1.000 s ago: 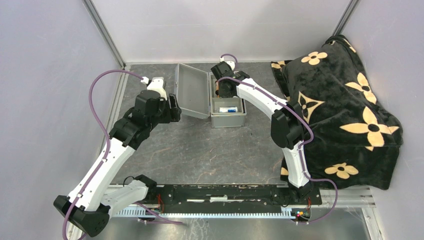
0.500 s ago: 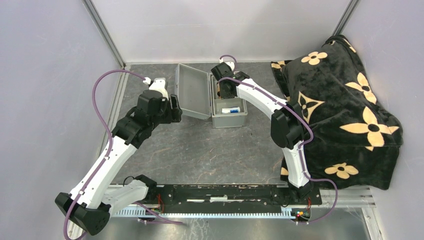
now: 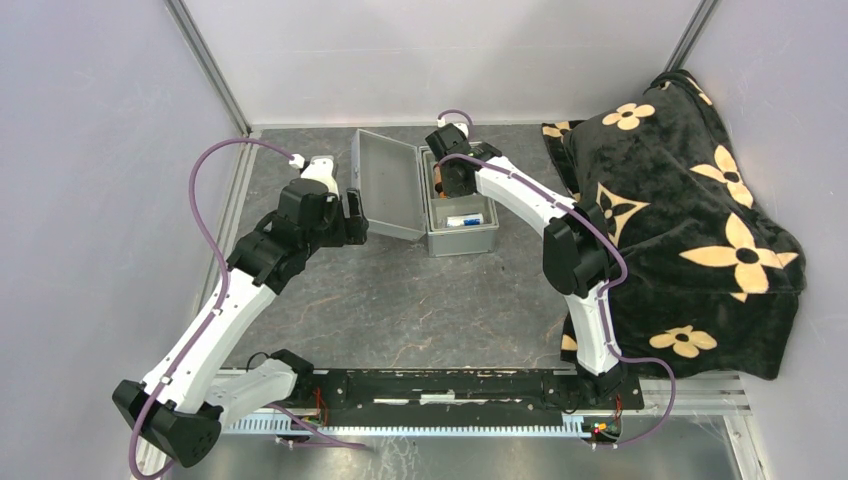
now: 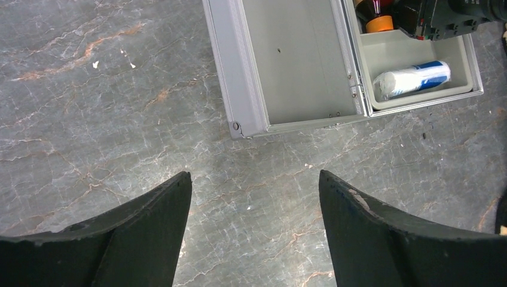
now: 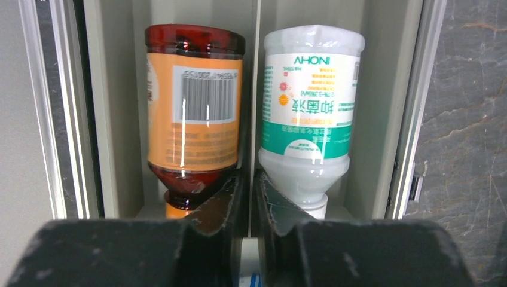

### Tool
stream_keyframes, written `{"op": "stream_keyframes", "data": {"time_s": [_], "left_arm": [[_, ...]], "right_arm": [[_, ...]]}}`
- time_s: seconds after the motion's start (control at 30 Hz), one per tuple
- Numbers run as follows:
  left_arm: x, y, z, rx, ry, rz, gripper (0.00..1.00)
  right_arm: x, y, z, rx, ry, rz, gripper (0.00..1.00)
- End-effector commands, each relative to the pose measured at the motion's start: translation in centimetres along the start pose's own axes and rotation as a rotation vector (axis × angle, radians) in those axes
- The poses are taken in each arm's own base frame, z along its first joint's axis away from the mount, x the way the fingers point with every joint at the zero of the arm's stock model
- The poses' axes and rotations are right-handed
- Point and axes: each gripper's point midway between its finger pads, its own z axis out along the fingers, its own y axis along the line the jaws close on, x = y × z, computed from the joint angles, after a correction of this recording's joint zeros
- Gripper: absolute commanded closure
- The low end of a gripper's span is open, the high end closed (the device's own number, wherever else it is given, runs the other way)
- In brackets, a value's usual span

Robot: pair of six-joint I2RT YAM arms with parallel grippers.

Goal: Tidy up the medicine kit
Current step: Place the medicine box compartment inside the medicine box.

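Two arms over one open case. The boxy silver-grey metal medicine kit point(image 3: 462, 241) sits on the grey marbled table point(image 4: 89, 119). Its hinged lid point(image 4: 293, 66) is thrown open toward the left gripper's side, inner face showing.

Left gripper point(image 4: 254, 178): fingers spread wide, nothing between them, hovering over bare table. The lid's near corner lies just ahead of the fingertips, apart from them.

Right gripper point(image 5: 249, 179): down inside the kit's far end, fingers parted by only a slim gap, pinching nothing. An amber bottle with an orange barcode label point(image 5: 194, 107) lies just ahead and left of the tips. A white plastic bottle with green print point(image 5: 311, 107) lies ahead and right. Both bottles have their necks pointing toward the gripper. Each fingertip is close against a bottle shoulder; contact unclear.

A white roll with a blue band point(image 4: 411, 79) lies in the kit behind the right gripper, by the near wall.

A black blanket with cream flowers point(image 3: 700, 220) is heaped well off to the right gripper's outer side.
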Motion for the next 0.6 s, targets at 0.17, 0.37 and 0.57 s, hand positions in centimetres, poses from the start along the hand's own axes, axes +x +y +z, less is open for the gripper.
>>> {"op": "stream_keyframes", "data": {"time_s": [0.17,0.37,0.57], "left_arm": [[-3.1,-1.1,-1.1,0.03,-0.089,-0.064,0.08],[-4.3,-1.8,-1.4,0.062,-0.132,-0.113,0.0],[-5.9,-1.2,-0.4,0.101,-0.156,-0.178,0.0]], "right_arm": [[-2.8,0.8,-4.1,-0.13,-0.089,-0.012,0.64],[-6.3,0.5,-9.0,-0.196,-0.209,-0.007,0.52],[-7.7,-2.1,-13.0,-0.196,-0.307,-0.014,0.53]]}}
